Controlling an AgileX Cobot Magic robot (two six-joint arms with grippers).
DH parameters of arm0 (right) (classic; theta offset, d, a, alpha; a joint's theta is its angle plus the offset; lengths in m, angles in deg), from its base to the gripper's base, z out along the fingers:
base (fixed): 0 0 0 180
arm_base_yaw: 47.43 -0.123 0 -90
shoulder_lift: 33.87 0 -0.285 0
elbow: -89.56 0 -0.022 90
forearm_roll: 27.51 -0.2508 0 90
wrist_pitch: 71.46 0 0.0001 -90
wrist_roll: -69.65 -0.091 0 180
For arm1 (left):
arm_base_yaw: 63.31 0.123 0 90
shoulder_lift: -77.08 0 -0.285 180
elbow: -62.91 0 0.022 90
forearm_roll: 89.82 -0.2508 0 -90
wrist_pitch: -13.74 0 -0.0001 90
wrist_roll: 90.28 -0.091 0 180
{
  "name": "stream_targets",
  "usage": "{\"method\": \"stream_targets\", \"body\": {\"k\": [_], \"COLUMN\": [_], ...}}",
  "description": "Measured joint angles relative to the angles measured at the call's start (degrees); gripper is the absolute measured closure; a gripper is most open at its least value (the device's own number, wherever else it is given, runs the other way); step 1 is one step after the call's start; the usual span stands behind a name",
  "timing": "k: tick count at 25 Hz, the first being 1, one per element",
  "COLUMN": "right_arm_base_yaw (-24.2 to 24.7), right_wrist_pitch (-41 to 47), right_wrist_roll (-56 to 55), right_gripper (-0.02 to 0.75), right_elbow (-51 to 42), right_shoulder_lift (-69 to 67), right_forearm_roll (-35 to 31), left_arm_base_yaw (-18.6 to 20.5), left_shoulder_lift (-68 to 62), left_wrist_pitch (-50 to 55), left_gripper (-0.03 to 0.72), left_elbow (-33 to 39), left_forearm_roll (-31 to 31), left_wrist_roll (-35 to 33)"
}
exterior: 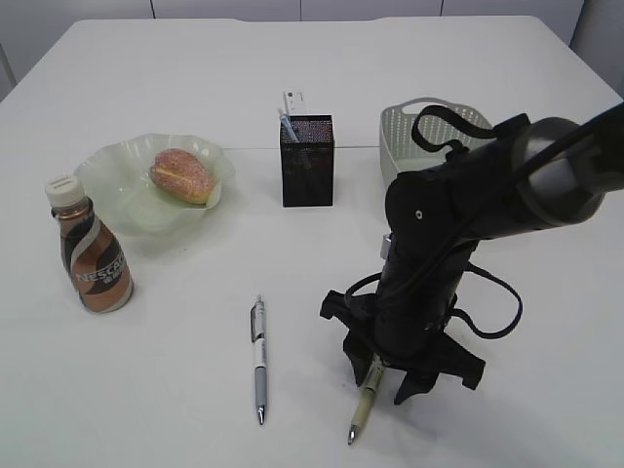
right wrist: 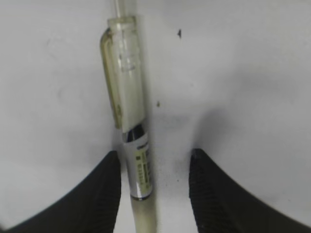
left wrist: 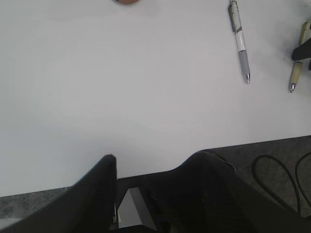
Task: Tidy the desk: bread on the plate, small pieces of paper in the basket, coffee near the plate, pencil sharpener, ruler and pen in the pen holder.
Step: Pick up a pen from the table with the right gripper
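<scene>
A big white tabletop [exterior: 487, 58] fills almost the whole room view, smooth and bright under soft, even light, with a thin line running across its middle. Behind its far edge stands a pale wall made of flat panels [exterior: 224, 8] with thin dark gaps between them. Past the near edge, the left wrist view shows a dark grey speckled floor [left wrist: 272, 150] with black cables [left wrist: 272, 182] lying on it.

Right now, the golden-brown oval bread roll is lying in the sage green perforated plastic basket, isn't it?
Not quite: the golden-brown oval bread roll is lying on the pale green translucent plate with the wavy rim, not in the sage green perforated plastic basket. The exterior view shows it.
</scene>
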Motion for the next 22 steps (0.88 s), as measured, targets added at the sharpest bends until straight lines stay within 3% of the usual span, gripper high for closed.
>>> {"method": "stream_targets", "body": {"k": [4,9,20,22], "right_arm_base_yaw": [0.0,0.0,0.0,0.0], "right_wrist_pitch": [0.96,2.81,3.2,3.2], "right_wrist_roll": [0.0,0.11,0.11,1.03], "right_gripper": [0.404,0.485,0.5,0.539], "right_elbow": [0.0,0.0,0.0,0.0], "right_shoulder_lift": [0.0,-0.09,-0.09,-0.09], "right_forearm_roll": [-0.03,-0.12,-0.57,-0.57], "left_arm_base_yaw": [0.0,0.0,0.0,0.0], "left_shoulder_lift": [0.0,0.0,0.0,0.0], "left_wrist_pitch": [0.0,0.0,0.0,0.0], "left_gripper": [0.273,0.275,0.305,0.305], "left_elbow": [0.0,0.0,0.0,0.0], "left_forearm_roll": [0.0,0.0,0.0,0.0], "left_wrist_roll": [0.0,0.0,0.0,0.0]}}
